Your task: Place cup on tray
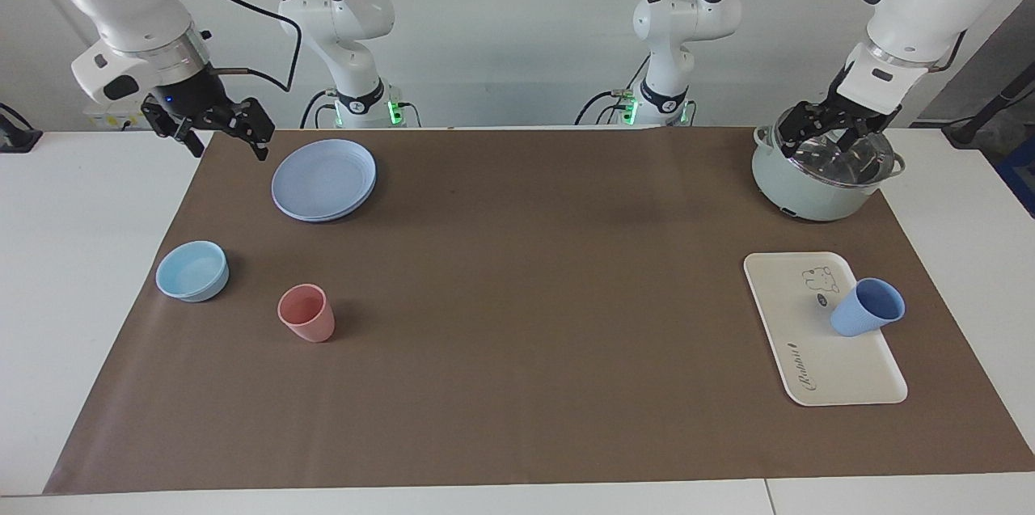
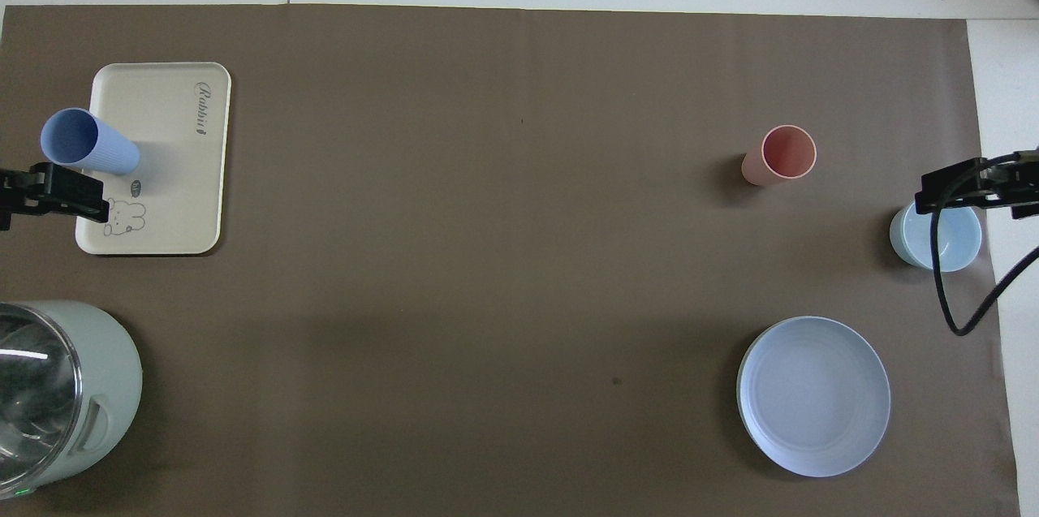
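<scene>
The periwinkle-blue cup (image 1: 867,307) stands upright on the cream tray (image 1: 808,361), beside the bear drawing and by the tray's edge toward the left arm's end of the table. In the overhead view the cup (image 2: 89,142) sits on the tray (image 2: 178,168) the same way. My left gripper (image 1: 833,145) is open and empty, raised near the tray and apart from the cup; it also shows in the overhead view (image 2: 53,192). My right gripper (image 1: 229,145) is open and empty, raised over the mat near the light-blue bowl; it also shows in the overhead view (image 2: 970,184).
A pale-green pot (image 1: 808,192) with a glass lid stands nearer the robots than the tray. At the right arm's end are a round blue plate (image 1: 323,179), a light-blue bowl (image 1: 192,271) and a pink cup (image 1: 306,313). A brown mat (image 1: 525,297) covers the table.
</scene>
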`<state>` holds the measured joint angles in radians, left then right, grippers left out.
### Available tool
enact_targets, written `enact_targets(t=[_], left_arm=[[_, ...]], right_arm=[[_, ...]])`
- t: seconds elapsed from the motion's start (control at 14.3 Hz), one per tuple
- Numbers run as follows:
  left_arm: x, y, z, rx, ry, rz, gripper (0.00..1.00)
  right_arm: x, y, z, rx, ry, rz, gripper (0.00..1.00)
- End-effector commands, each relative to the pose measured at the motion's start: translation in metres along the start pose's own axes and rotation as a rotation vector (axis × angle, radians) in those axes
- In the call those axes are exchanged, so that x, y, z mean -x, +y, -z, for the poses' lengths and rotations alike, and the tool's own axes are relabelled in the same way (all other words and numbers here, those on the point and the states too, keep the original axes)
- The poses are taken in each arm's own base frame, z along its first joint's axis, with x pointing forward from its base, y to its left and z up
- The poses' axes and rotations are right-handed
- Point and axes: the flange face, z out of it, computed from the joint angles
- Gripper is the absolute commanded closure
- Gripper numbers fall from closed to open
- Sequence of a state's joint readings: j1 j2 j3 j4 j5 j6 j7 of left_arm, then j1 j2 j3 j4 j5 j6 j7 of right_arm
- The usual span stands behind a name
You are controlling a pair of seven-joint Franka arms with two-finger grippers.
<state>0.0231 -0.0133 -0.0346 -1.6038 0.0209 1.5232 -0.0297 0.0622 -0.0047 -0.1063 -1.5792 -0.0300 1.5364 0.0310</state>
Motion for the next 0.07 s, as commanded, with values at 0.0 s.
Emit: enact_targets(t=[0.0], left_arm=[[0.0068,-0.003,0.0014,-0.017,-0.001,0.0,0.0]], right_arm=[[-0.0005,0.0029,-0.0002,0.003,-0.008,0.017,0.0]])
